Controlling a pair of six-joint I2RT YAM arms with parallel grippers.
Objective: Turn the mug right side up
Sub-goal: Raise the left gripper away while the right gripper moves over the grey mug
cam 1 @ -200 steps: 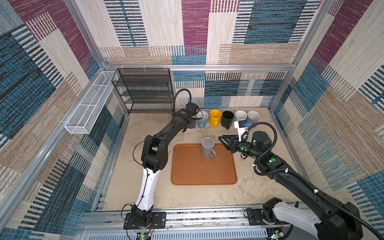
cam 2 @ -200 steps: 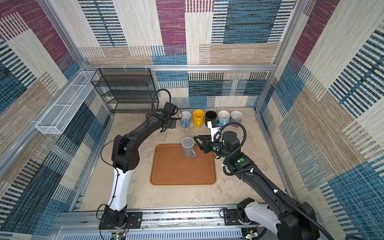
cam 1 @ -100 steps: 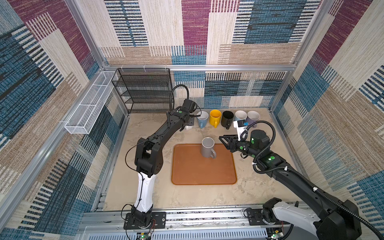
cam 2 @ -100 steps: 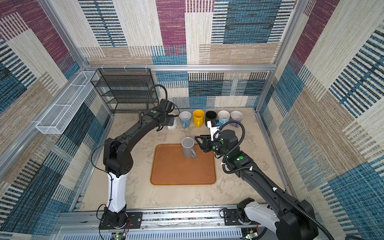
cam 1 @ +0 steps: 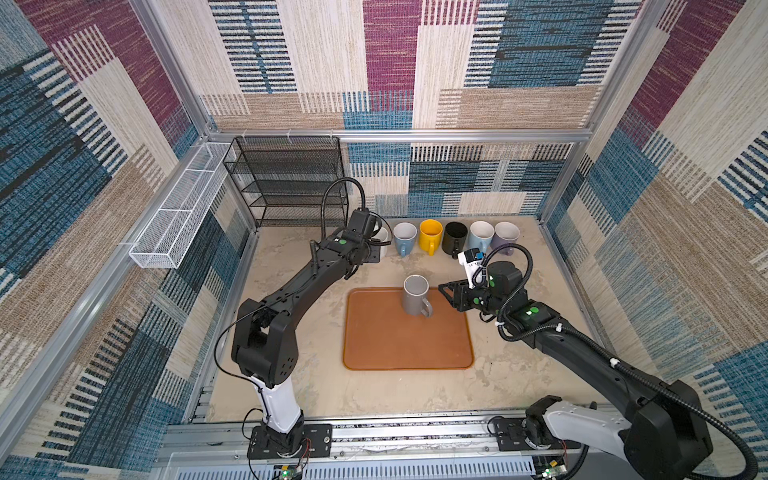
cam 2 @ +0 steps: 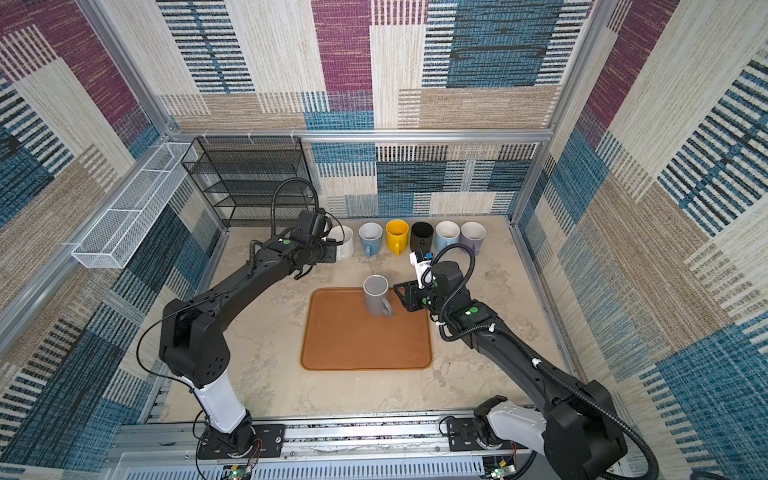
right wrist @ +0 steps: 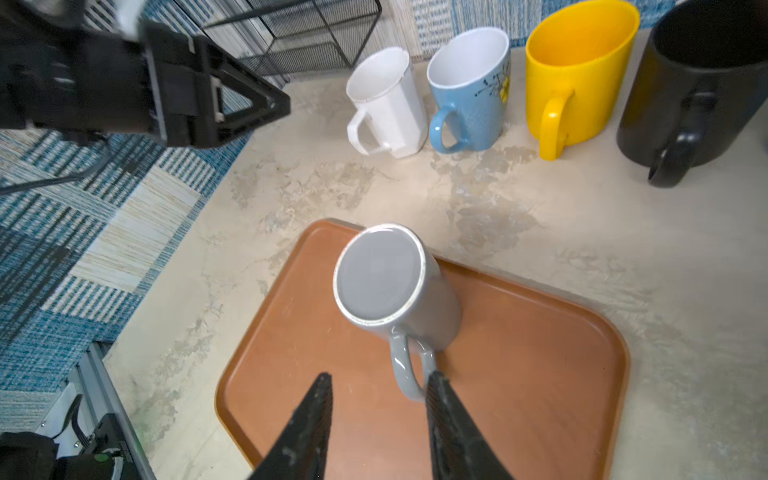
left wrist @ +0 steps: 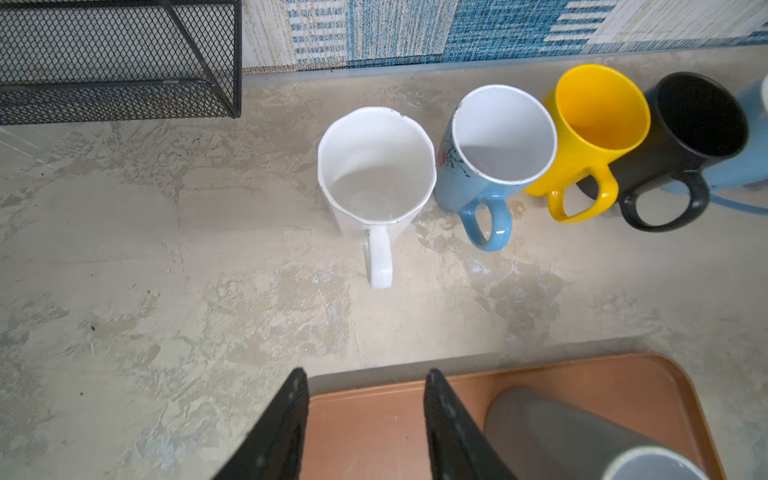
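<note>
Upside down on tray (cam 1: 399,345), at its 12 o'clock edge: mug (cam 1: 414,296). Long axis upright, flat base up, mouth down on the tray. Handle toward 5 o'clock in both top views.

Just beside it at 3 o'clock: right gripper (cam 1: 444,289), fingers (right wrist: 449,415) apart, clamped on nothing. In the right wrist view, handle tip between them and close against one; contact impossible to tell.

At 10 o'clock, well apart from the mug: left gripper (left wrist: 365,376), fingers apart and empty, high over table (cam 1: 324,374) near white mug (left wrist: 376,166).

Table mottled beige. Along its 12 o'clock edge, a row (cam 1: 455,237) of upright mugs, handles toward 6 o'clock. At 11 o'clock, black mesh rack (cam 1: 291,183); at 10 o'clock, white wire basket (cam 1: 183,216) on the side rail. All round, walls (cam 1: 519,62) of blue, plum and cream woven patchwork.
</note>
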